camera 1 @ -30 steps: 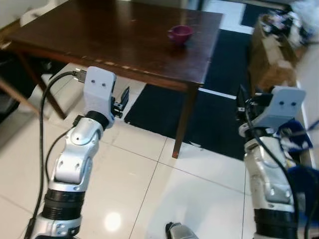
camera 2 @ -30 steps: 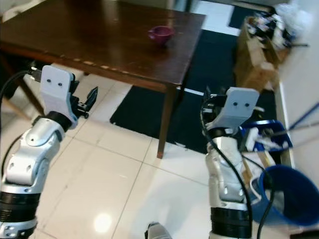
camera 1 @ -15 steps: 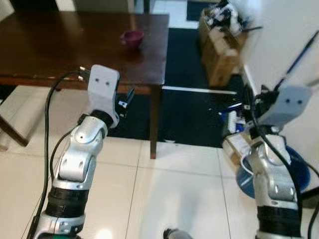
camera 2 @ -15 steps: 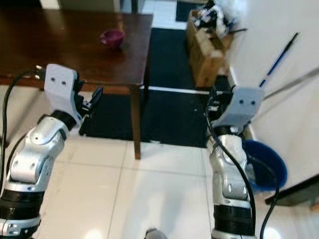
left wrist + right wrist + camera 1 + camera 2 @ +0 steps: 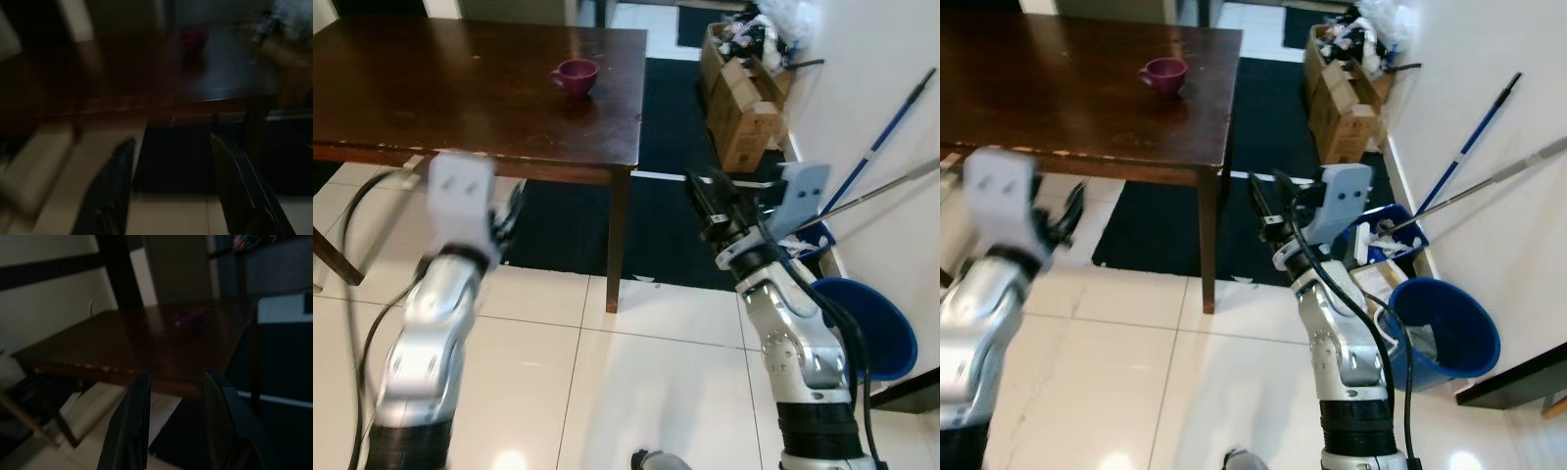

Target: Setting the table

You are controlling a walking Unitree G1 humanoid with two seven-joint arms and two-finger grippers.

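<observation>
A purple cup [image 5: 574,75] stands on the dark wooden table [image 5: 431,88], near its far right end. My left gripper [image 5: 509,217] hangs blurred below the table's front edge, over the white tiles; the left wrist view shows it [image 5: 171,142] open and empty, facing the table. My right gripper [image 5: 705,201] is raised to the right of the table's front right leg [image 5: 617,240]. In the right wrist view its fingers [image 5: 139,421] stand open and empty, with the cup [image 5: 190,317] far beyond them on the tabletop.
A black rug [image 5: 685,215] lies under and beside the table. Cardboard boxes [image 5: 744,88] full of clutter, a blue bucket [image 5: 871,328] and leaning mop handles [image 5: 886,137] line the right wall. White tiled floor [image 5: 607,392] lies in front.
My right arm has swung left, towards the table's corner, its gripper now pointing at the table. My left arm has shifted left and shows motion blur. The cup has not moved.
</observation>
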